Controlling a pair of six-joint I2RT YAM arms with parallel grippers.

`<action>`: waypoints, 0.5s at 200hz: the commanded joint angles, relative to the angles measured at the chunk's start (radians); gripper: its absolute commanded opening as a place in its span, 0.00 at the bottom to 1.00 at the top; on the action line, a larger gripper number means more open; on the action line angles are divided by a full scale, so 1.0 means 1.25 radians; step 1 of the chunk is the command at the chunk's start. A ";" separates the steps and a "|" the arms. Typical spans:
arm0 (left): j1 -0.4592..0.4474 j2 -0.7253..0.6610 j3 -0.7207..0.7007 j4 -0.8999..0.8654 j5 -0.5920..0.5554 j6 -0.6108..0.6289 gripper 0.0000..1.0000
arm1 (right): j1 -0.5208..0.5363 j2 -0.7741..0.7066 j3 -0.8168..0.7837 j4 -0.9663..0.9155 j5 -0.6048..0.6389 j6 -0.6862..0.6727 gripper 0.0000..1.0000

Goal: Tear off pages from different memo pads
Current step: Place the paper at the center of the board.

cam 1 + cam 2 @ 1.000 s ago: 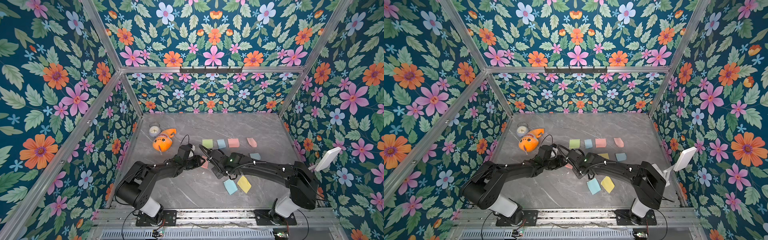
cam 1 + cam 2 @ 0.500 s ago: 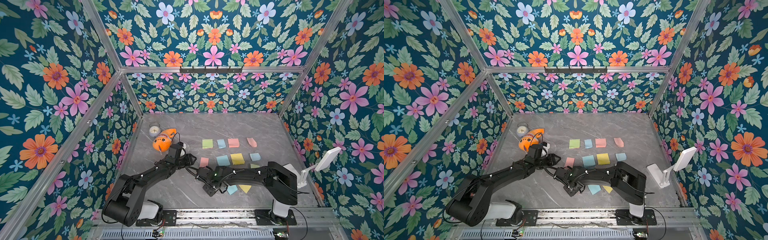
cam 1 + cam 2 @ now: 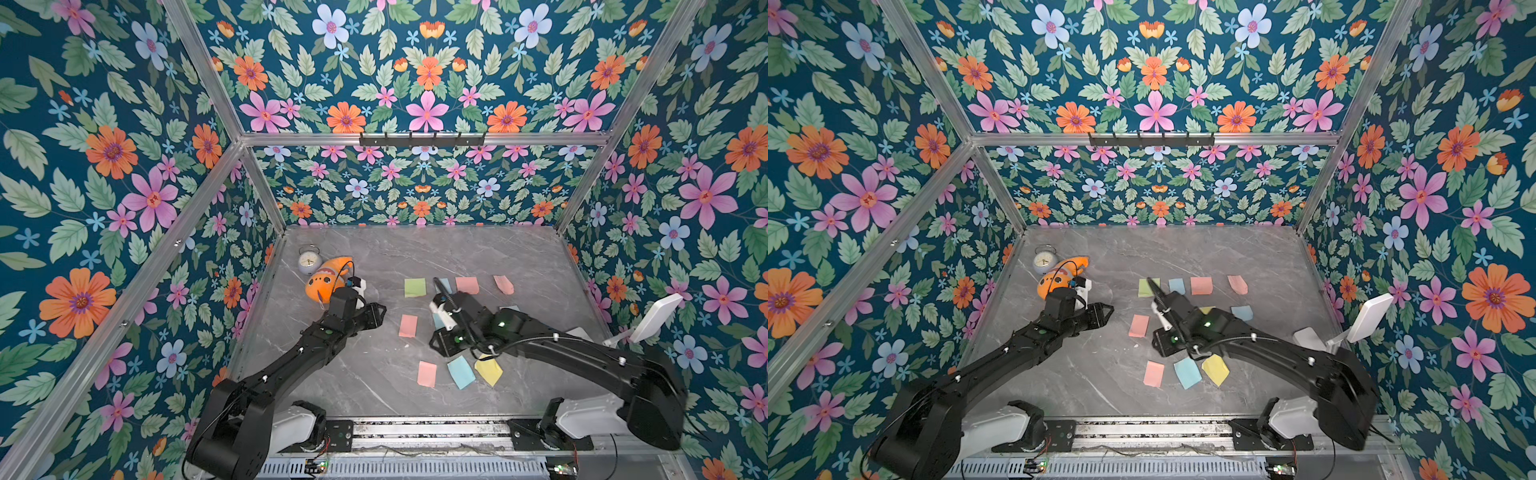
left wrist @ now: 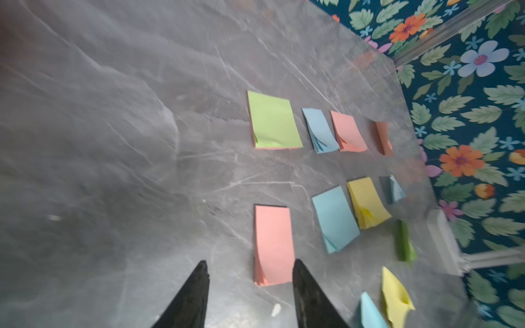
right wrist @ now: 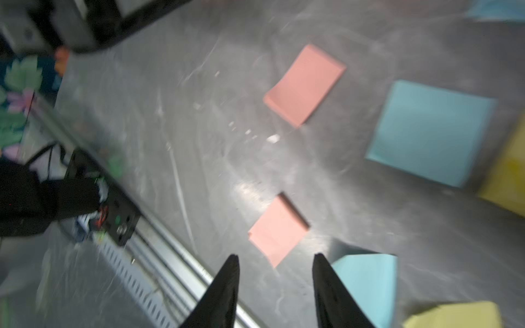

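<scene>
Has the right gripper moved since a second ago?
Yes. The right gripper was at the pink memo pad; it has risen a little and now sits open near a loose pink page.

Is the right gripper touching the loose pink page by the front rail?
Apart. Right wrist view: bare table shows between each fingertip of the open right gripper and the pink page.
</scene>
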 commanded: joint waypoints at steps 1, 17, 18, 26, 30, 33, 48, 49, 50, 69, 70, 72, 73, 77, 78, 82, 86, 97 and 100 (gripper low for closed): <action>-0.008 -0.051 -0.054 0.139 -0.214 0.133 0.60 | -0.093 -0.138 -0.116 0.106 0.271 -0.003 0.55; -0.014 -0.055 -0.091 0.257 -0.283 0.222 0.66 | -0.214 -0.263 -0.273 0.305 0.296 -0.113 0.66; -0.015 -0.055 -0.091 0.261 -0.287 0.227 0.66 | -0.223 -0.266 -0.280 0.316 0.298 -0.118 0.66; -0.015 -0.042 -0.085 0.289 -0.334 0.267 0.68 | -0.283 -0.321 -0.327 0.375 0.327 -0.149 0.67; -0.015 -0.035 -0.082 0.307 -0.376 0.285 0.68 | -0.317 -0.344 -0.343 0.394 0.333 -0.164 0.67; -0.015 -0.029 -0.081 0.326 -0.409 0.300 0.69 | -0.339 -0.360 -0.353 0.405 0.334 -0.175 0.67; -0.007 0.002 -0.094 0.449 -0.587 0.396 0.73 | -0.480 -0.417 -0.384 0.429 0.343 -0.199 0.67; -0.005 0.005 -0.097 0.458 -0.595 0.403 0.73 | -0.489 -0.420 -0.386 0.430 0.342 -0.199 0.67; -0.004 0.007 -0.098 0.466 -0.602 0.410 0.73 | -0.496 -0.422 -0.388 0.431 0.342 -0.200 0.67; 0.027 0.063 -0.126 0.597 -0.656 0.473 0.78 | -0.605 -0.424 -0.416 0.444 0.309 -0.206 0.67; 0.030 0.066 -0.127 0.599 -0.655 0.473 0.78 | -0.609 -0.423 -0.417 0.444 0.309 -0.206 0.67; 0.033 0.073 -0.129 0.607 -0.651 0.471 0.79 | -0.615 -0.419 -0.419 0.445 0.306 -0.204 0.67; 0.036 0.077 -0.130 0.610 -0.650 0.470 0.79 | -0.617 -0.417 -0.419 0.444 0.304 -0.204 0.67; 0.046 0.090 -0.130 0.615 -0.648 0.465 0.79 | -0.623 -0.408 -0.421 0.445 0.299 -0.204 0.67; 0.048 0.093 -0.130 0.615 -0.647 0.463 0.79 | -0.624 -0.405 -0.422 0.445 0.299 -0.204 0.67; 0.055 0.105 -0.129 0.614 -0.648 0.456 0.79 | -0.626 -0.396 -0.423 0.448 0.296 -0.205 0.67; 0.061 0.117 -0.128 0.614 -0.648 0.451 0.79 | -0.626 -0.386 -0.425 0.454 0.297 -0.205 0.67; 0.074 0.147 -0.135 0.628 -0.638 0.456 0.80 | -0.626 -0.357 -0.438 0.491 0.293 -0.192 0.67; 0.077 0.153 -0.139 0.637 -0.636 0.461 0.80 | -0.626 -0.346 -0.444 0.511 0.290 -0.190 0.67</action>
